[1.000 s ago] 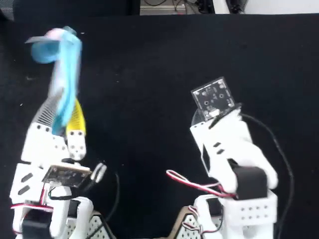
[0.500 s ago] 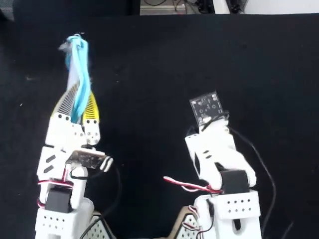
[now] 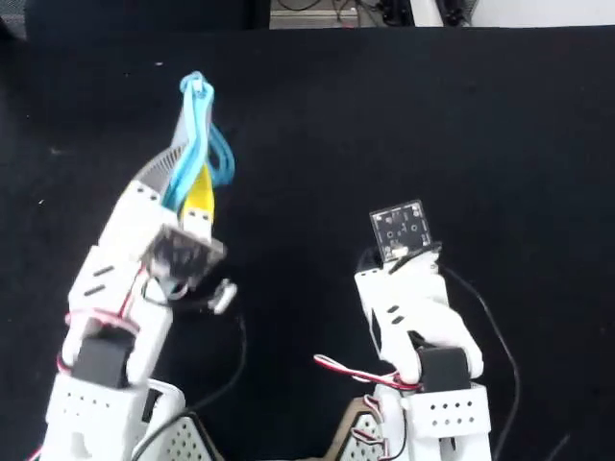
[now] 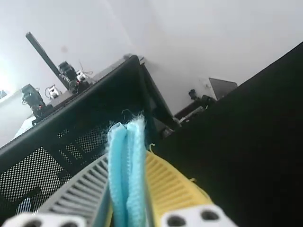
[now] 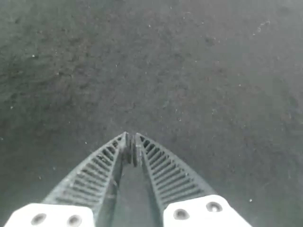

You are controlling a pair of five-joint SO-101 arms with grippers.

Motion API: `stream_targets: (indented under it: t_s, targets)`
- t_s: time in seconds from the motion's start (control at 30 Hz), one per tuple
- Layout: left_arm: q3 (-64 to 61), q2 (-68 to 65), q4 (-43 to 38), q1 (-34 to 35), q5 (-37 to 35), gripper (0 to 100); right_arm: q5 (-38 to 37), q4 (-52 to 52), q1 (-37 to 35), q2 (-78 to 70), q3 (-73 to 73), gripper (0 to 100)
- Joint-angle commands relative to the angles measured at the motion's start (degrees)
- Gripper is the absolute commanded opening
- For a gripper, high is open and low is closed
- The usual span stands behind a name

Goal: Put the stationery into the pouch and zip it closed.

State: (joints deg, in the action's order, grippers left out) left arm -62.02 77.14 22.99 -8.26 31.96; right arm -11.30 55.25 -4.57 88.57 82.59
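We're holding blue pouch aloft, L gripper clenched on it, prob. for repositioning. R gripper is idling, pinched closed, empty.

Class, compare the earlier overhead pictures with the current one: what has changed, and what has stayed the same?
The left gripper carried the blue pouch rightward in the high view, from near the table's left edge toward its middle. The right arm lowered toward the table. The pouch stayed clamped in the left gripper throughout.
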Motion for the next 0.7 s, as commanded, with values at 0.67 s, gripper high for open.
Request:
stream_targets:
  t_s: [0.67]
  targets:
    - [35.9,-49.0,0.0,-0.3,0.0,3,0.3,-1.3,0.3,3.3,1.5,1.1]
